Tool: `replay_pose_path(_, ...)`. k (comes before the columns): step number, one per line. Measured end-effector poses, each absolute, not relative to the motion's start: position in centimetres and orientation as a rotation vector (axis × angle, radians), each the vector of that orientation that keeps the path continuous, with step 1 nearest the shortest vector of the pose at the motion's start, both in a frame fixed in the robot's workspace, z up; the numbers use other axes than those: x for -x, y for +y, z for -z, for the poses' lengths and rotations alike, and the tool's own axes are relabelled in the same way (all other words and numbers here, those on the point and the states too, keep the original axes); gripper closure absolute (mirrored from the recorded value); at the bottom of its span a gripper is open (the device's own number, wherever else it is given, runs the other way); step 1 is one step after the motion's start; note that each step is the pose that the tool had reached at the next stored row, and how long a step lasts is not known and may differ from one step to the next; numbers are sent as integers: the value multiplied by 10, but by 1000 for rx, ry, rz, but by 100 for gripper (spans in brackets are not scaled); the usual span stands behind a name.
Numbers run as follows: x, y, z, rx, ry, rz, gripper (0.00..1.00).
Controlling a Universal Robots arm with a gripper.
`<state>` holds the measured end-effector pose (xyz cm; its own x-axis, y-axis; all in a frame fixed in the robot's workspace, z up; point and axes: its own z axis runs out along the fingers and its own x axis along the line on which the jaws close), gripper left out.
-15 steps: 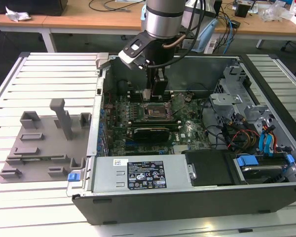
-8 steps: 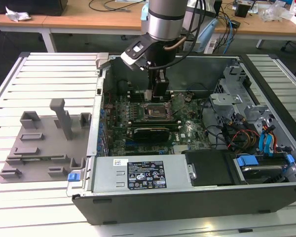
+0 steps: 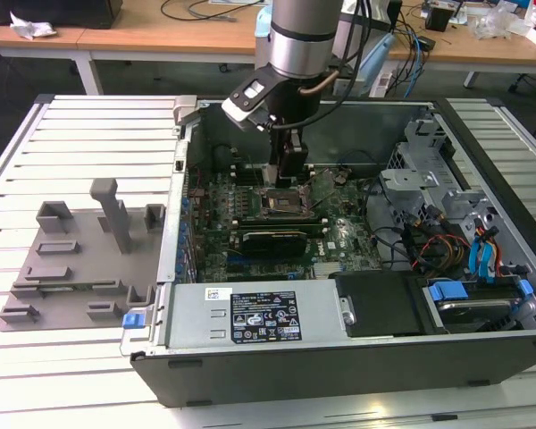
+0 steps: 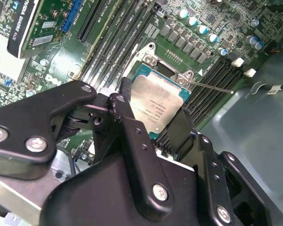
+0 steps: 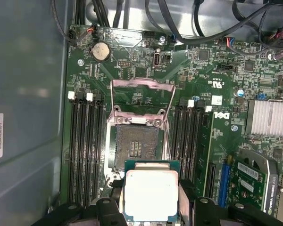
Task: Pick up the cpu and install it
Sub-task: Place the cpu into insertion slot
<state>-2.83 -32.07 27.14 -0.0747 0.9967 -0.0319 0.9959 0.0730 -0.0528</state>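
The cpu (image 5: 151, 195) has a dull, smooth silver metal top edged in green board, the hand (image 5: 151, 203) gripping it just above the motherboard (image 5: 198, 70) is matt black with bright metal screw heads, and the motherboard itself is glossy green, its socket frame (image 5: 141, 87) bare shiny metal.

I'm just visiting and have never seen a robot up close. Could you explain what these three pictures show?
A robot arm reaches into an open computer case lying on a slatted table. One picture is from a camera off the arm; the other two come from cameras riding near its wrist, looking at the green motherboard. Its jaws are shut on the cpu, a small silver-topped chip, holding it close to the open, empty socket. A grey plastic tray sits on the table at the exterior view's left.
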Motion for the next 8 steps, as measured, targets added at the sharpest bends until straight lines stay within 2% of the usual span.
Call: replay_pose_path(8,28,-321,-266,2128,-2292,-95,45)
